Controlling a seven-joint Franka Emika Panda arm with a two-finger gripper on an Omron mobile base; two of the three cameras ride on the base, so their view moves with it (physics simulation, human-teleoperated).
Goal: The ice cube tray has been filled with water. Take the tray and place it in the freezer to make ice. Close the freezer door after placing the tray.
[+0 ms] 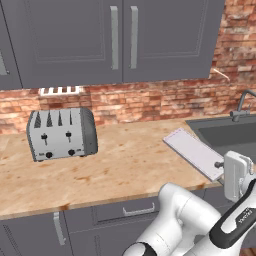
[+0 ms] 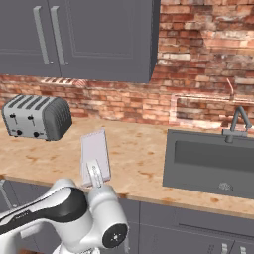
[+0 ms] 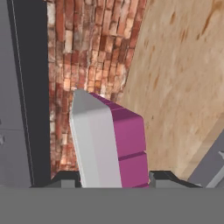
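Note:
The ice cube tray (image 1: 192,150) is a thin pale lavender slab with a magenta-pink side. It lies lengthwise near the counter's front edge, just left of the sink. In the right base view the tray (image 2: 94,151) points away from the arm. My gripper (image 1: 220,166) holds its near end from the front of the counter. In the hand view the tray (image 3: 109,140) runs up from between the two dark fingertips (image 3: 65,179), and the gripper (image 3: 116,180) is shut on it. I cannot tell whether the tray rests on the counter or hangs just above it. The freezer and its door are out of view.
A chrome toaster (image 1: 61,134) stands at the back left of the wooden counter (image 1: 125,170). A dark sink (image 2: 213,158) with a faucet (image 2: 237,121) lies to the right. Grey wall cabinets (image 1: 115,40) hang above the brick wall.

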